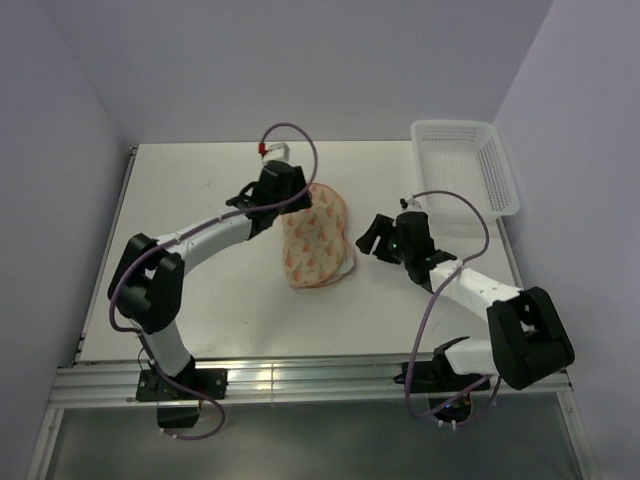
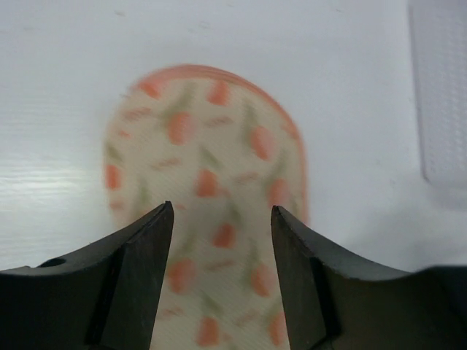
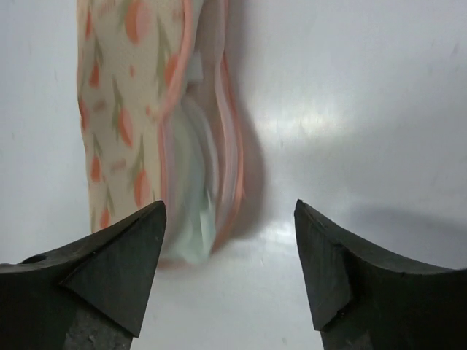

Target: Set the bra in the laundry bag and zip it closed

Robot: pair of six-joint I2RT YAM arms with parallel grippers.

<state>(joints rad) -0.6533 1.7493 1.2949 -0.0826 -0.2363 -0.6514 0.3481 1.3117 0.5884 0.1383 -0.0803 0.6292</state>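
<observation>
The cream-pink, peanut-shaped laundry bag [image 1: 315, 240] with red-orange and green print lies folded mid-table, and the soft pale mint-green bra [image 3: 193, 226] peeks out of its gaping edge. The left gripper [image 2: 222, 211] hovers over it, jaws apart and holding nothing. The right gripper [image 3: 230, 211] sits just beside the bag, jaws wide.

On the counter [image 1: 200, 310], the laundry bag [image 1: 318, 240] lies under the left hand [image 1: 288, 200]; a white basket [image 1: 465, 165] sits beyond the right hand [image 1: 370, 238].

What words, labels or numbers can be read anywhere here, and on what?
None can be read.
The laundry bag carries only a red-orange and green picture print, no letters.
A small white tab on its rim is too blurred to tell.
The white basket shows no label.
</observation>
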